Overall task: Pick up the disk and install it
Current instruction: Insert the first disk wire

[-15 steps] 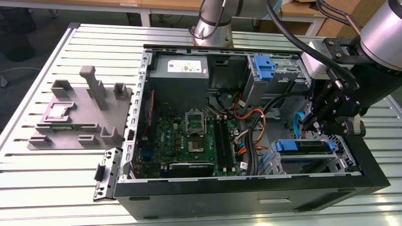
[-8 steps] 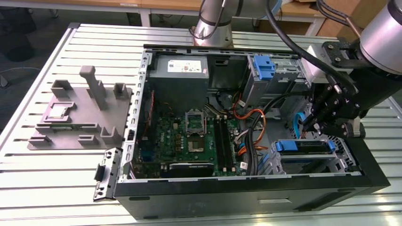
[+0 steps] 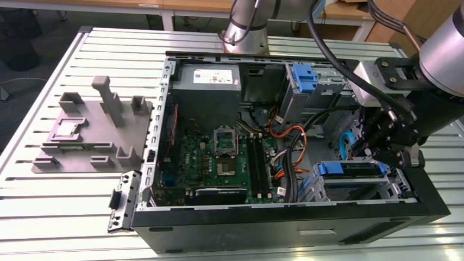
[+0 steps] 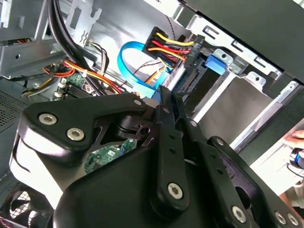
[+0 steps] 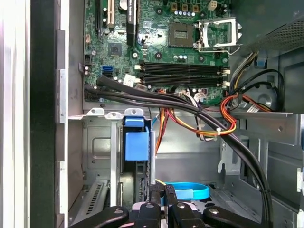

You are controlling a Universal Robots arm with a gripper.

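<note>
- Jaws pinched nearly together, something thin between; gripper [image 5: 161,192] low inside the computer case [image 3: 290,220].
- Just beside: disk [image 3: 351,169], blue-framed, seated in the drive bay.
- Best eased gently, square to bay, clear of cables [image 5: 190,102].

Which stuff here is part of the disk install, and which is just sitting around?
Job: flat disk in blue plastic carrier frame, at the metal drive bay; black tool above it.
Lying about: grey fixture plate with blocks; bare blue plastic bracket; grey metal box with white sticker.
</note>
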